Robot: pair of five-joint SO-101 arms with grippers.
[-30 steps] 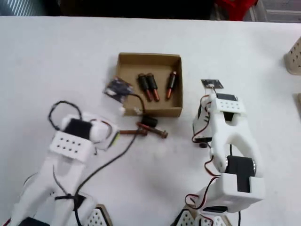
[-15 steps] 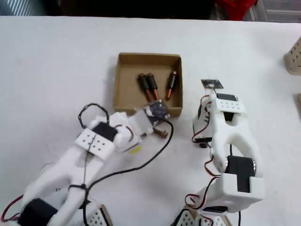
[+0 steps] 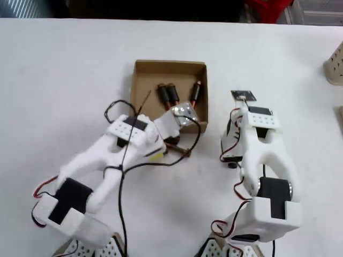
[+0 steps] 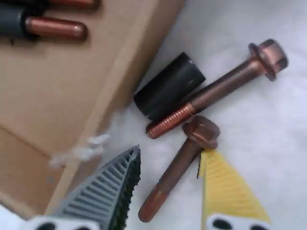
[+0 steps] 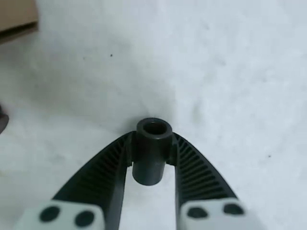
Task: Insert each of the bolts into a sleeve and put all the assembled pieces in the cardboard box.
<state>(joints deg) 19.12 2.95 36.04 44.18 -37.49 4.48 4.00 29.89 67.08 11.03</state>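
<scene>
Right wrist view, right hand [image 5: 152, 143] clamping sleeve [image 5: 152, 160], left wrist view, left hand [image 4: 171, 154] spread, apparently straddling bolt [image 4: 175, 179]

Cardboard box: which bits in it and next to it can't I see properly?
High view: the left arm covers most of the two loose bolts and the loose sleeve by the cardboard box.
Left wrist view: the picture's edge cuts off the assembled pieces.
Right wrist view: the edge cuts through the box, leaving a corner.

The white left arm [image 3: 102, 155] stretches far and rightward, its gripper [image 4: 170, 153] spread wide. The white right arm's [image 3: 265, 155] gripper [image 5: 151, 139] clamps a black cylindrical sleeve [image 5: 152, 165].
</scene>
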